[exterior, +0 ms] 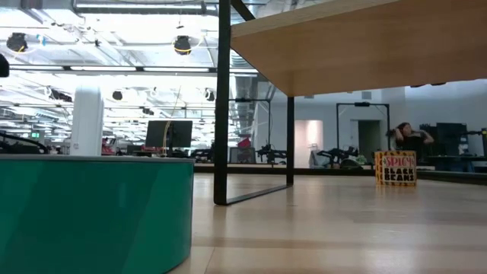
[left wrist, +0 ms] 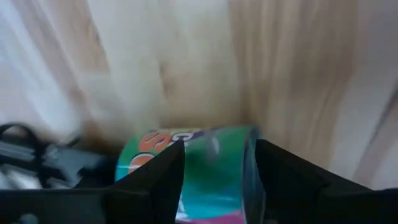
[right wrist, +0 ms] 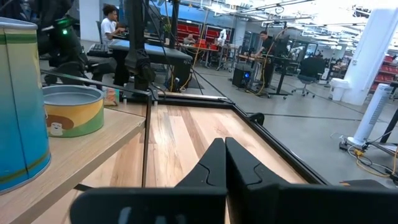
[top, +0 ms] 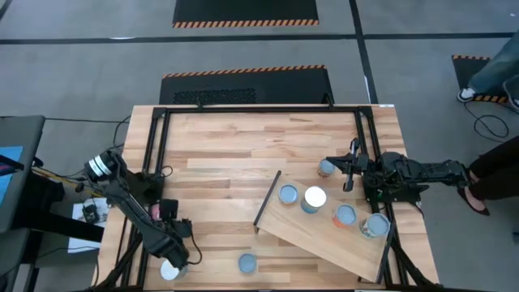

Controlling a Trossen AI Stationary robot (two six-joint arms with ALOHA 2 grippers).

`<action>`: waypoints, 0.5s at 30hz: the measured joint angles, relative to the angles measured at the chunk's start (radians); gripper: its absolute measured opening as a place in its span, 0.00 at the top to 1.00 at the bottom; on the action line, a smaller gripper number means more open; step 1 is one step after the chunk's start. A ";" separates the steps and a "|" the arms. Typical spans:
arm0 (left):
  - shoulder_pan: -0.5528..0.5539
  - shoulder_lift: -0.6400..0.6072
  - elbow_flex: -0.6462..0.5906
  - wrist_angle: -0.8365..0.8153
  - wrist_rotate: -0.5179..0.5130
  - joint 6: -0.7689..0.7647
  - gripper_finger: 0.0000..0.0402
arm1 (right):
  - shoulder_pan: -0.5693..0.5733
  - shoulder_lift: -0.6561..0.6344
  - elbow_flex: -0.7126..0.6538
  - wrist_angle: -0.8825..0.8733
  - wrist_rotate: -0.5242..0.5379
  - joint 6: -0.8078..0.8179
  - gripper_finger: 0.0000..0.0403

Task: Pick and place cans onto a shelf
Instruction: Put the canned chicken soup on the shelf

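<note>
Green-labelled can [left wrist: 205, 168] [top: 173, 268] sat between the half-open fingers [left wrist: 165, 180] of our left gripper at the table's near-left edge; our right gripper [top: 351, 173] waited pinched shut beside the shelf [top: 320, 231].

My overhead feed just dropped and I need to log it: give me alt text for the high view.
Looking straight down, the tilted shelf carries four cans; a fifth stands off its upper edge and a sixth near the table's front edge. The left gripper sits over a white-topped can at the front left corner. The right gripper, shut, waits beside the shelf.
</note>
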 joint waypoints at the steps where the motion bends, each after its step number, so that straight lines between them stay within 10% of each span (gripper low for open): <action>1: -0.007 0.014 0.008 -0.024 0.000 0.008 0.53 | 0.000 0.000 0.000 0.000 0.000 0.000 0.98; 15: -0.032 0.042 0.025 -0.103 -0.030 0.065 0.94 | 0.000 0.000 0.000 0.000 0.000 0.000 0.98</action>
